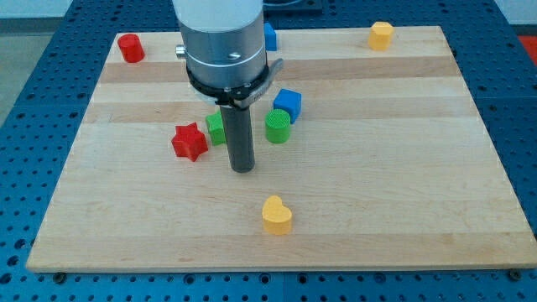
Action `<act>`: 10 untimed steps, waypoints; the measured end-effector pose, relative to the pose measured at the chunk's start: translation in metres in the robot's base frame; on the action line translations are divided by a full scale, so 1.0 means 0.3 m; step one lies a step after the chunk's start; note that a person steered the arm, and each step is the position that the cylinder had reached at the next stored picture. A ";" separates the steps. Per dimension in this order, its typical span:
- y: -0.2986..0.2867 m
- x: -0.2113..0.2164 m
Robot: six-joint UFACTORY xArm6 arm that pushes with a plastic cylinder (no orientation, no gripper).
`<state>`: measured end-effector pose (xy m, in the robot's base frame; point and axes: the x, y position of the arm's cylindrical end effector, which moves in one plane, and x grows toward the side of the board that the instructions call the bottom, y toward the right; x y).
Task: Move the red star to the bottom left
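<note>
The red star (pixel 190 141) lies on the wooden board left of centre. My tip (pixel 242 169) rests on the board just right of the star and slightly below it, with a small gap between them. A green block (pixel 216 128) sits directly behind the rod, partly hidden by it. A green cylinder (pixel 278 126) stands to the right of the rod, and a blue cube (pixel 288 103) sits just above that cylinder.
A red cylinder-like block (pixel 130 48) sits at the board's top left corner. A yellow block (pixel 381 35) sits at the top right. A yellow heart (pixel 276 215) lies below my tip. A blue block (pixel 270 36) is half hidden behind the arm. The board (pixel 419 184) ends in blue table.
</note>
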<state>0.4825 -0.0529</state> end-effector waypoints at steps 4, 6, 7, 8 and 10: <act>-0.178 -0.195; -0.186 -0.178; -0.238 -0.120; -0.287 -0.108; -0.361 -0.088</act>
<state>0.4562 -0.1613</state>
